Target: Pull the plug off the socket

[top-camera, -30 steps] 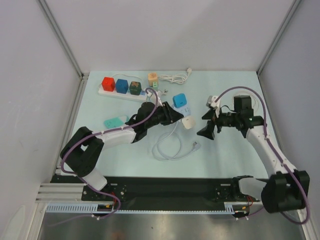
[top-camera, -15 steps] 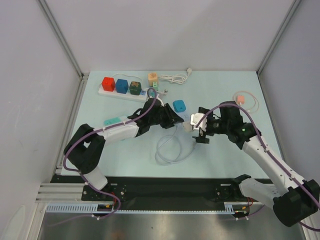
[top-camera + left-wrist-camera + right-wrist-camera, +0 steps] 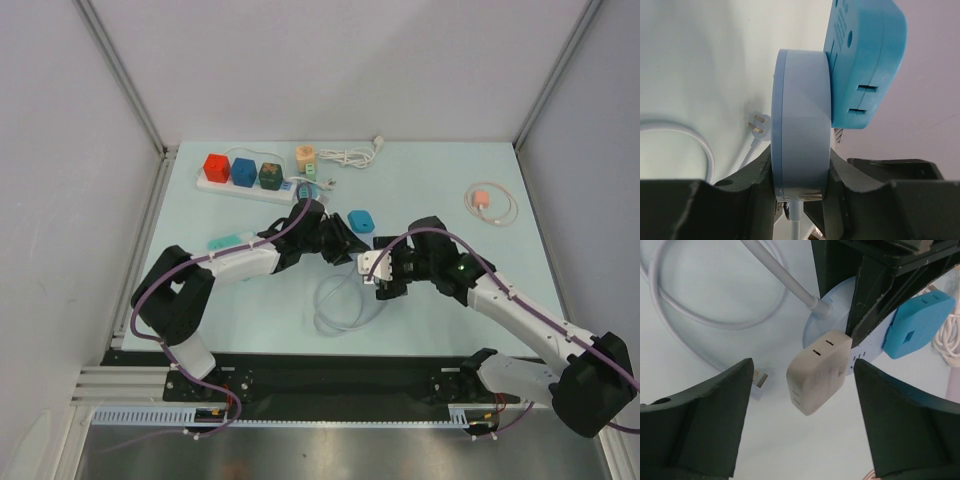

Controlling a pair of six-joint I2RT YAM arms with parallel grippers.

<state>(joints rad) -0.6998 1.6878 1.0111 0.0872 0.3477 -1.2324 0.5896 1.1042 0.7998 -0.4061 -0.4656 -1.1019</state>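
My left gripper [image 3: 800,182] is shut on the rim of a round white socket [image 3: 802,125], held on edge well above the table. A blue plug [image 3: 865,60] sits in the socket's face, and a beige plug [image 3: 820,375] sits beside it. In the top view the socket [image 3: 360,252] hangs at the table's middle with the blue plug [image 3: 360,221] behind it. My right gripper [image 3: 803,365] stands open, one finger on each side of the beige plug [image 3: 375,263], with a gap on both sides. The socket's white cord [image 3: 790,282] runs off to the left.
The cord loops on the table [image 3: 345,300] and ends in a loose pronged plug [image 3: 757,382]. A white power strip [image 3: 222,184] carrying red, blue and green cubes lies at the back left. An orange cube [image 3: 306,155], a coiled white cable [image 3: 350,155], a teal piece [image 3: 228,242] and a pink item [image 3: 482,199] lie around.
My right arm has swung left from the table's right side to the socket, and its open jaws now straddle the beige plug. The left gripper has brought the socket slightly forward.
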